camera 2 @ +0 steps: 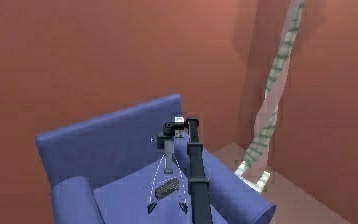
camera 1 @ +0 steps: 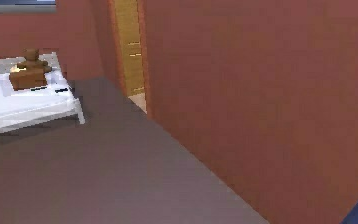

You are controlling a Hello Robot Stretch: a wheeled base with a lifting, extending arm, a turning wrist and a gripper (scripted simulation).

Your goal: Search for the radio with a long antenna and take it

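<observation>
In the arm side view the dark arm (camera 2: pixel 199 180) rises from the bottom edge over a blue armchair (camera 2: pixel 107 150). The gripper (camera 2: pixel 168 206) reaches left of the arm's white squares, and its two thin fingers (camera 2: pixel 153 190) run down across the chair's seat. A small dark oblong thing (camera 2: pixel 168 187) lies on the blue seat between the fingers. I cannot tell whether the gripper holds anything, or whether it touches the dark thing. Its shape is too small to name.
A white-framed bed (camera 1: pixel 32 112) stands at the forward view's left with a brown teddy-like figure (camera 1: pixel 29 72) and a small dark item (camera 1: pixel 63 91) on it. A wooden door (camera 1: pixel 129 50) is beyond. A red-brown wall (camera 1: pixel 267 100) runs along the right. A tall pale winding thing (camera 2: pixel 272 90) stands right of the armchair.
</observation>
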